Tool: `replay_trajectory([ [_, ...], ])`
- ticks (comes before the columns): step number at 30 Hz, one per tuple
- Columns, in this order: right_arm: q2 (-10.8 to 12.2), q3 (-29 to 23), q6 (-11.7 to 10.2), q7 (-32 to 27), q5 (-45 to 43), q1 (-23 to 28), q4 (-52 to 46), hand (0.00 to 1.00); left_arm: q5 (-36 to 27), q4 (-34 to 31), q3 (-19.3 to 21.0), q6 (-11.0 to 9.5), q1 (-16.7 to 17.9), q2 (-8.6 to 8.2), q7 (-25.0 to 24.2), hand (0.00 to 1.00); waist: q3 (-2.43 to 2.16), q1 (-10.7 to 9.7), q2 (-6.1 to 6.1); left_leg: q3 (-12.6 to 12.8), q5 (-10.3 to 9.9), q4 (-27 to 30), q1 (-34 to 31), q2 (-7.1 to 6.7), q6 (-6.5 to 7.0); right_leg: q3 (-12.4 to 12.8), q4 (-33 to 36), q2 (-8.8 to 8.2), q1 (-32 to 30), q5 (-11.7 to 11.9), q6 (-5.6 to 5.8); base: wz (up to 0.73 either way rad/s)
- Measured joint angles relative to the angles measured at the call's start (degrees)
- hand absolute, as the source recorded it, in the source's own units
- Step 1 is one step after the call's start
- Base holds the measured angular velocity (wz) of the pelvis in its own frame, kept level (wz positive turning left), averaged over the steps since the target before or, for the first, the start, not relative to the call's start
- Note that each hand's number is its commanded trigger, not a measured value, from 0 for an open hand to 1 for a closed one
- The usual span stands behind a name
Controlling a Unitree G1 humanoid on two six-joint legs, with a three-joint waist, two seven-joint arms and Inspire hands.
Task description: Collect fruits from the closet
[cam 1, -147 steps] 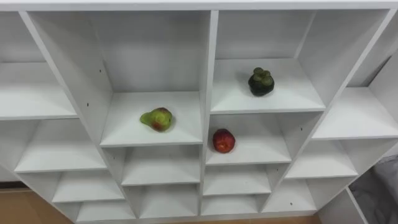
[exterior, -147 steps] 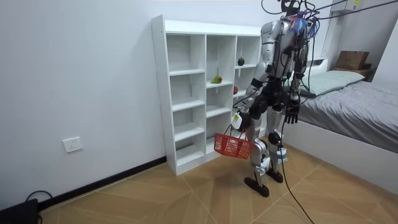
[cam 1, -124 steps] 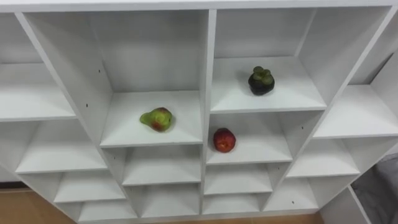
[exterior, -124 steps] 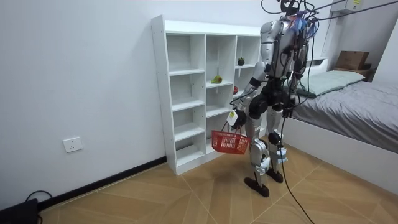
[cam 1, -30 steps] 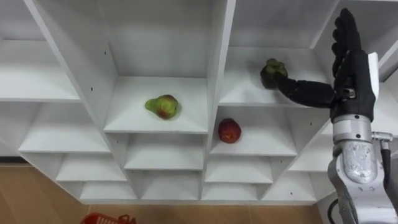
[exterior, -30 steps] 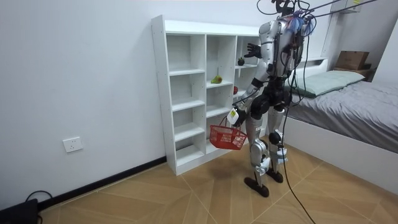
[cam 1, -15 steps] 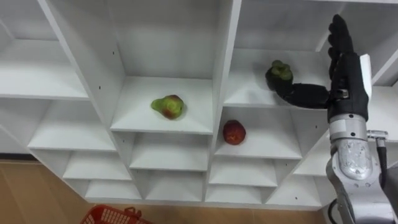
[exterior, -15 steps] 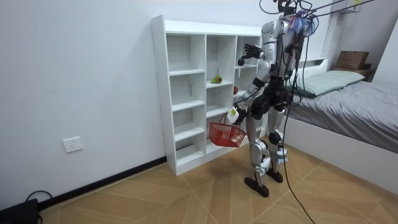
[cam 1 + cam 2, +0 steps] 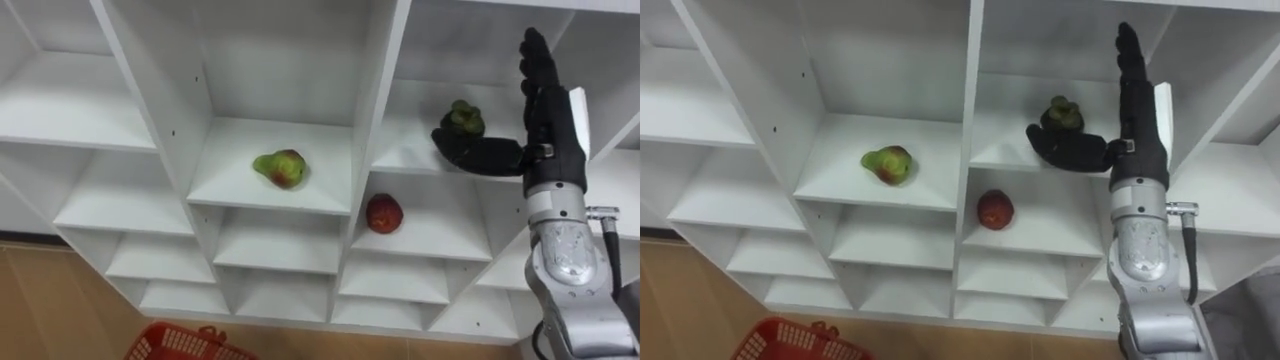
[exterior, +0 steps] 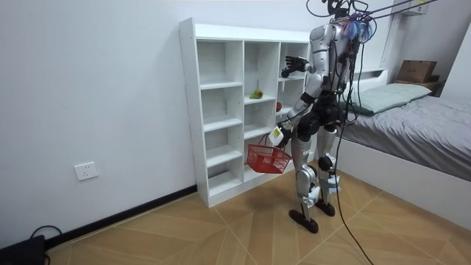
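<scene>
A dark mangosteen (image 9: 462, 117) with a green cap sits on the upper right shelf of the white closet (image 9: 366, 120). My right hand (image 9: 546, 118) is raised just right of it, open, fingers straight up, with the thumb (image 9: 478, 154) stretched along the shelf edge right below the fruit. A green-red pear (image 9: 281, 167) lies in the middle compartment. One shelf lower to its right is a red fruit (image 9: 384, 213). A red basket (image 9: 183, 344) hangs low in front of the closet from my left hand (image 10: 278, 138).
I stand facing the closet (image 10: 221, 110), close to its right columns. A bed (image 10: 412, 118) lies behind me at the room view's right. The other closet compartments hold nothing. Wooden floor (image 10: 221, 228) stretches to the room view's left.
The right hand rose from my side to the mangosteen's shelf, and its thumb has moved in below the fruit. The basket swung up a little. The head view has shifted.
</scene>
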Motion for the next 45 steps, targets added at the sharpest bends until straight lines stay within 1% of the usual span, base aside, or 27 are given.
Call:
replay_trajectory([
  [2,-0.02,0.02,0.07,0.0,-0.06,-0.23,0.69,0.0,-0.01,-0.03,0.0,0.14,-0.04,0.06,-0.11,1.0,0.0,0.0,0.0,-0.2,0.0,0.0,0.0,-0.01,0.0,-0.26,-0.01,-0.01,-0.01,0.0,0.0,0.05],
  [6,-0.08,0.02,1.19,-0.01,-0.07,-0.26,0.76,0.0,-0.01,-0.49,-0.01,0.21,0.27,0.26,-0.2,1.0,-0.04,0.0,-0.05,-0.65,0.0,0.0,-0.15,-0.02,0.0,-0.84,0.0,-0.03,0.0,0.0,0.0,0.05],
  [13,-0.31,-0.02,1.16,-0.25,-0.41,-0.85,2.44,0.0,-0.11,-0.43,0.04,0.2,0.62,0.39,-0.23,1.0,-0.08,-0.21,-0.15,-0.89,0.0,0.0,0.13,-0.03,0.0,-1.11,-0.18,-0.02,0.75,0.0,0.0,0.02],
  [15,-0.35,-0.04,1.18,-0.82,-0.41,-1.03,4.38,0.0,-0.12,-0.38,0.04,0.2,0.65,0.42,-0.16,1.0,-0.19,-0.2,-0.38,-1.06,0.0,0.03,0.15,-0.06,-0.01,-1.19,-0.18,-0.02,0.86,-0.01,0.02,0.02],
  [23,-0.85,-0.13,1.18,-1.95,-0.48,-1.1,5.75,0.0,-0.05,-0.38,0.17,0.28,1.1,0.46,0.1,1.0,-0.18,-0.25,-0.3,-1.15,0.03,0.1,0.09,-0.09,-0.05,-1.24,-0.13,-0.03,0.9,-0.01,0.02,0.0],
  [25,-1.37,-0.12,1.17,-2.34,-0.49,-1.19,7.04,0.0,-0.11,-0.38,0.16,0.54,1.17,0.52,0.11,1.0,-0.18,-0.26,-0.31,-1.24,0.03,0.14,0.11,-0.11,-0.05,-1.27,-0.13,-0.03,0.98,-0.01,0.02,0.0],
  [29,-2.3,-0.1,1.24,-2.5,0.72,-1.55,11.42,0.0,-0.05,-0.31,0.06,1.77,1.06,0.86,0.0,1.0,-0.17,-0.11,-0.3,-1.33,0.04,0.17,0.11,-0.14,-0.05,-1.31,-0.12,-0.06,0.98,-0.01,0.02,0.0],
  [32,-2.3,-0.07,1.24,-2.36,1.34,-1.67,12.26,0.0,0.01,-0.11,0.04,2.51,1.11,1.19,-0.09,1.0,-0.17,-0.18,-0.29,-1.37,0.04,0.19,0.11,-0.11,-0.05,-1.32,-0.13,-0.04,0.98,-0.01,0.02,0.0],
  [34,-2.31,-0.08,1.24,-1.99,1.33,-2.2,12.74,0.0,-0.02,0.04,0.04,2.66,1.24,1.35,-0.08,1.0,-0.16,-0.23,-0.29,-1.4,0.04,0.25,0.13,-0.12,-0.05,-1.47,-0.13,-0.07,1.03,-0.01,0.02,0.0],
  [36,-2.33,-0.12,1.18,-1.25,1.28,-3.77,14.92,0.0,-0.01,0.59,-0.02,2.88,1.17,1.57,-0.06,1.0,-0.15,-0.38,-0.33,-1.4,0.03,0.35,0.13,-0.14,-0.05,-1.41,-0.12,-0.08,1.04,-0.01,0.02,0.0],
  [39,-2.4,-0.11,1.18,-0.21,1.08,-4.0,15.32,0.0,0.01,1.13,-0.02,3.22,1.13,1.72,-0.07,1.0,-0.13,-0.5,-0.32,-1.51,0.03,0.42,0.12,-0.15,-0.05,-1.49,-0.13,-0.1,1.18,-0.01,0.02,0.0],
  [45,-2.43,-0.17,1.12,1.3,-0.34,-5.44,17.56,0.0,1.08,1.08,-0.02,4.63,0.84,1.73,-0.17,1.0,-0.02,-0.66,-0.46,-1.85,0.03,0.65,-0.02,-0.26,-0.05,-1.93,-0.13,-0.25,1.36,-0.01,0.02,0.02],
])
